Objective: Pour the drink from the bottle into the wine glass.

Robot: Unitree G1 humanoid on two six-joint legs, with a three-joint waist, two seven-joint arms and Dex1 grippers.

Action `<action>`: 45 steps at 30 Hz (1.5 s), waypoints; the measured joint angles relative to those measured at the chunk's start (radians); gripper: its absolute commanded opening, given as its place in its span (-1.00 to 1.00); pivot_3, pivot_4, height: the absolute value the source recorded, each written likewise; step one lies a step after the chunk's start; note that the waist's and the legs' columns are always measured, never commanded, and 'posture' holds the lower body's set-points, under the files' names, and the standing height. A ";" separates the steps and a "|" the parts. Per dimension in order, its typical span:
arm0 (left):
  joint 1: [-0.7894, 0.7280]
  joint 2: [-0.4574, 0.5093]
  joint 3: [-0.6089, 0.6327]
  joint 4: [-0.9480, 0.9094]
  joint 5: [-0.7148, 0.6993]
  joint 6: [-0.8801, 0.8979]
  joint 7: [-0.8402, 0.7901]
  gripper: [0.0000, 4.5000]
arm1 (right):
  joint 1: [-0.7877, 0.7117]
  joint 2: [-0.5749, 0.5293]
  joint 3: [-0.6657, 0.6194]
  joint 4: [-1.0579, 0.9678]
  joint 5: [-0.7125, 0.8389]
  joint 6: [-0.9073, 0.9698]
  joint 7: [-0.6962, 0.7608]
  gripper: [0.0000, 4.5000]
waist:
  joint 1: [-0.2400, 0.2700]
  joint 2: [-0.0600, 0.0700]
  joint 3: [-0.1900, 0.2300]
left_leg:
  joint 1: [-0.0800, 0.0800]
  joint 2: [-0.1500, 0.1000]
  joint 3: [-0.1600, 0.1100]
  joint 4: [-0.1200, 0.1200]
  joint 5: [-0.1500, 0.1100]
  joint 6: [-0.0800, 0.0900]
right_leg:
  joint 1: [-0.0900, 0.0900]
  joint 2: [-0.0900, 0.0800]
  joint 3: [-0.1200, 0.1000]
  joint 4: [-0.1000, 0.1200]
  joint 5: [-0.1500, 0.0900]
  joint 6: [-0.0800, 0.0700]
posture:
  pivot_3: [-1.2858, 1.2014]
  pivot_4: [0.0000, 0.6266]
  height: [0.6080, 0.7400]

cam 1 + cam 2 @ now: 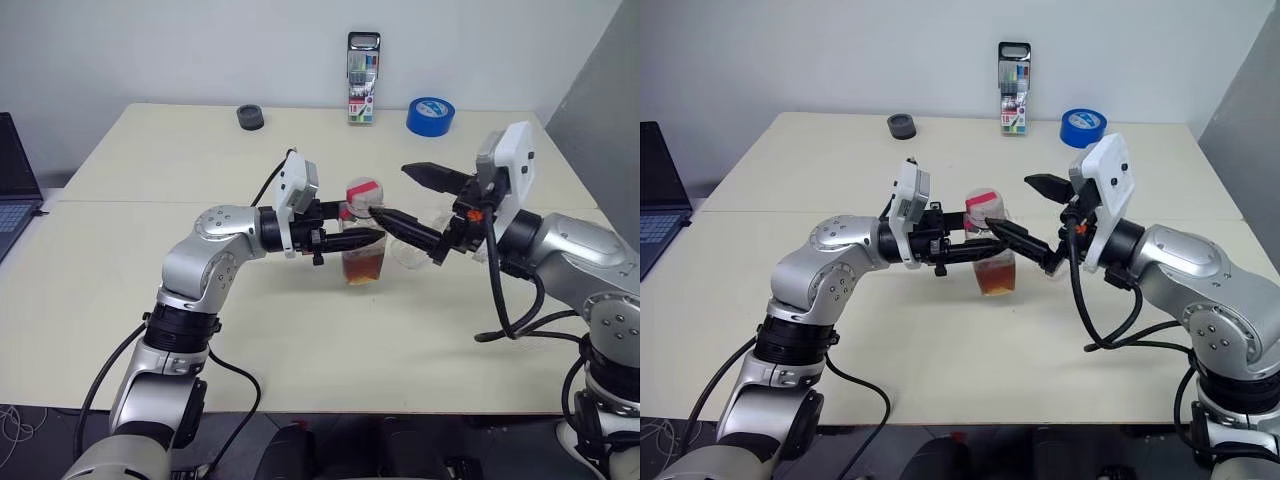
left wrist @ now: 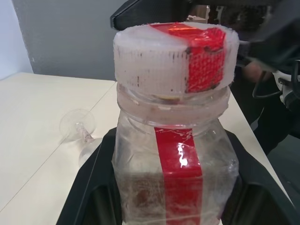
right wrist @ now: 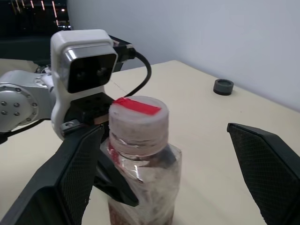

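The bottle is a small clear plastic one with a red label strip. It stands upright at the table's middle, and its whitish cap with a red tape strip is on. The reddish-brown drink fills its lower part. My left gripper comes in from the left and is shut on the bottle's body. My right gripper is open, one finger on either side of the cap, touching nothing. The clear wine glass seems to lie on its side on the table just right of the bottle, under my right gripper.
At the table's far edge are a blue tape roll, a pack of markers and a small black round thing. A laptop sits at the left edge. A black cable hangs from my right arm.
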 measured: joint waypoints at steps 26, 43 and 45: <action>0.010 0.004 -0.010 -0.020 0.002 0.002 0.002 -0.06 | -0.064 0.146 0.081 0.082 -0.040 -0.037 -0.022 -0.24 | 0.000 0.000 0.000 | 0.000 0.000 0.000 0.000 0.000 0.000 | 0.000 0.000 0.000 0.000 0.000 0.000 | 0.03 -0.52 1.00; 0.013 0.011 -0.013 -0.020 0.002 0.002 -0.004 -0.06 | 0.168 -0.009 -0.036 0.089 -0.380 -0.178 -0.149 -0.24 | 0.004 -0.001 0.000 | 0.000 0.000 0.001 0.000 0.000 0.000 | 0.001 0.000 0.000 -0.001 0.000 0.000 | 0.03 -0.52 1.00; 0.015 0.014 -0.013 -0.020 0.002 0.002 -0.002 -0.06 | 0.277 0.010 -0.024 0.107 -0.448 -0.183 -0.190 -0.24 | 0.003 -0.001 0.000 | 0.000 0.000 0.002 0.000 0.000 0.000 | 0.000 0.000 0.001 0.000 0.000 0.000 | 0.03 -0.52 1.00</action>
